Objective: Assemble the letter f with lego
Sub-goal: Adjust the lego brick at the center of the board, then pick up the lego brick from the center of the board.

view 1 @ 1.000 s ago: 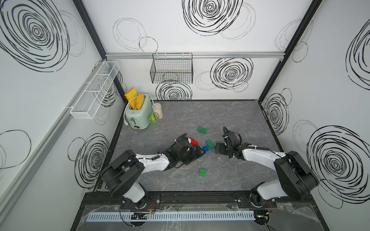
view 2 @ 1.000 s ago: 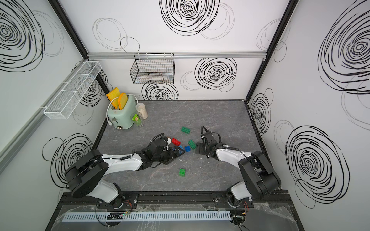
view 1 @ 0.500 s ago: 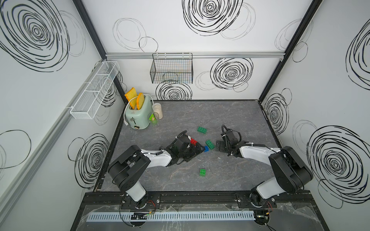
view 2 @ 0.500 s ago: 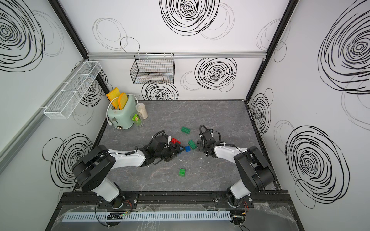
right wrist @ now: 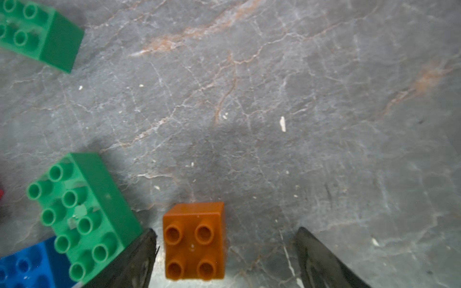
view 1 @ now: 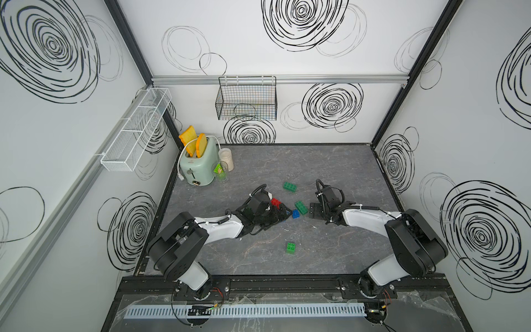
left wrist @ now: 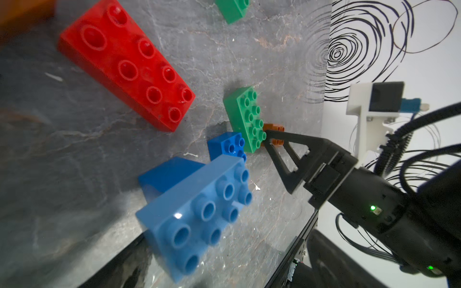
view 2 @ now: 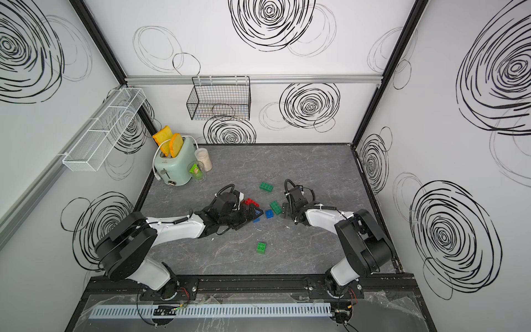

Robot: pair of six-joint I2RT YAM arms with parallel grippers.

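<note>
Near the middle of the desk (view 1: 330,172), scattered loose with studs up: the lego. Farthest back, a far green brick (view 1: 290,186), oblong. Toward the front edge and well apart from the rest, a small green brick (view 1: 291,247), square. Between the two arms, a skewed green brick (view 1: 301,207), oblong, with a blue square brick (view 1: 295,213) just beside its near end and a red brick (view 1: 276,202) farther toward the left edge. Stretched in low from the front-left corner, the left gripper (view 1: 280,213), with fingers spread wide and clamped on nothing. Framed in the left wrist view, the red brick and a light blue brick (left wrist: 199,212) resting on a darker blue brick (left wrist: 167,174). Stretched in from the front-right corner, the right gripper (view 1: 312,210), just beside the skewed green brick, fingers apart. Straddled by them in the right wrist view, an orange brick (right wrist: 194,239), square and flat on the desk, close to one fingertip (right wrist: 147,244) with a clear gap to the opposite one, so not gripped. Back in the far-left corner, a mint toaster (view 1: 198,165) with two toast slices standing in it.
</note>
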